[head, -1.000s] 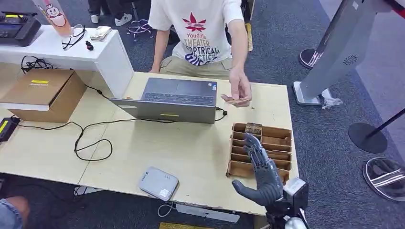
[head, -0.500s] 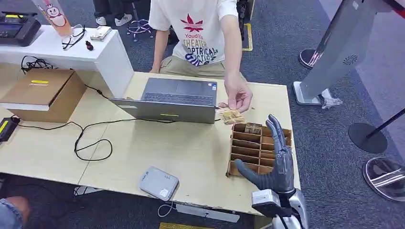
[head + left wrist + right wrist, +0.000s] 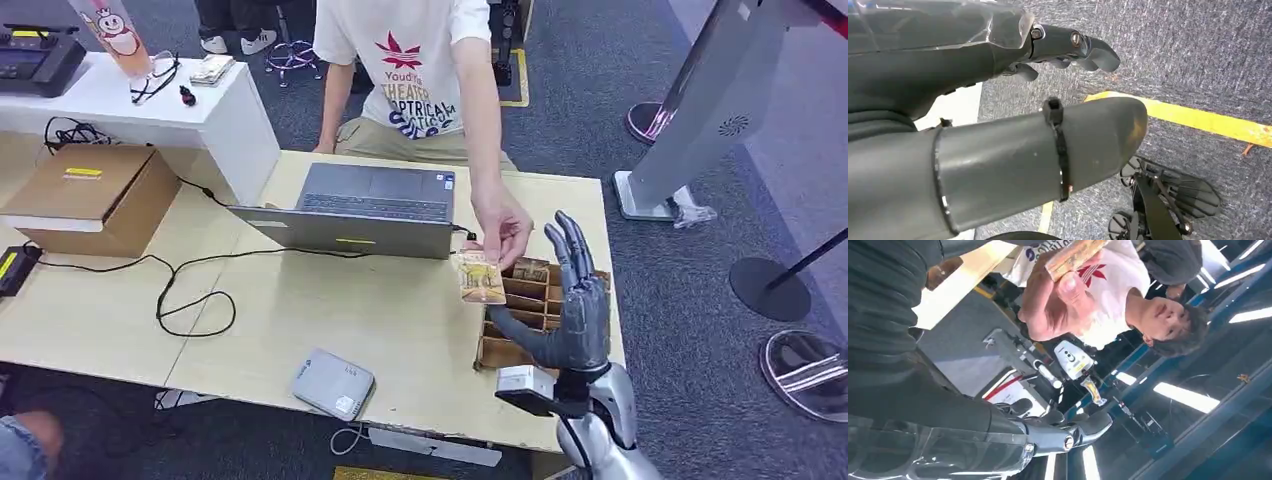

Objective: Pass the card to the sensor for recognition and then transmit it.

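Note:
A person in a white T-shirt across the table holds out a tan card (image 3: 479,277) (image 3: 1074,254) in one hand (image 3: 503,228), just beside my right hand. My right hand (image 3: 566,300) is raised above the brown cardboard card rack (image 3: 530,300) with its fingers spread upward and thumb out; it holds nothing and does not touch the card. The grey card sensor (image 3: 332,384) lies near the table's front edge. My left hand (image 3: 1013,110) hangs above grey carpet, holding nothing, fingers loosely extended.
An open grey laptop (image 3: 360,210) with a black cable (image 3: 190,290) sits mid-table. A cardboard box (image 3: 90,195) is at the left, a white counter (image 3: 150,100) behind it. A grey stand (image 3: 700,110) and round bases stand on the carpet at right.
The person's hand has carried the card from beside the laptop toward my right hand. My right hand has risen a little and turned upright, fingers spread.

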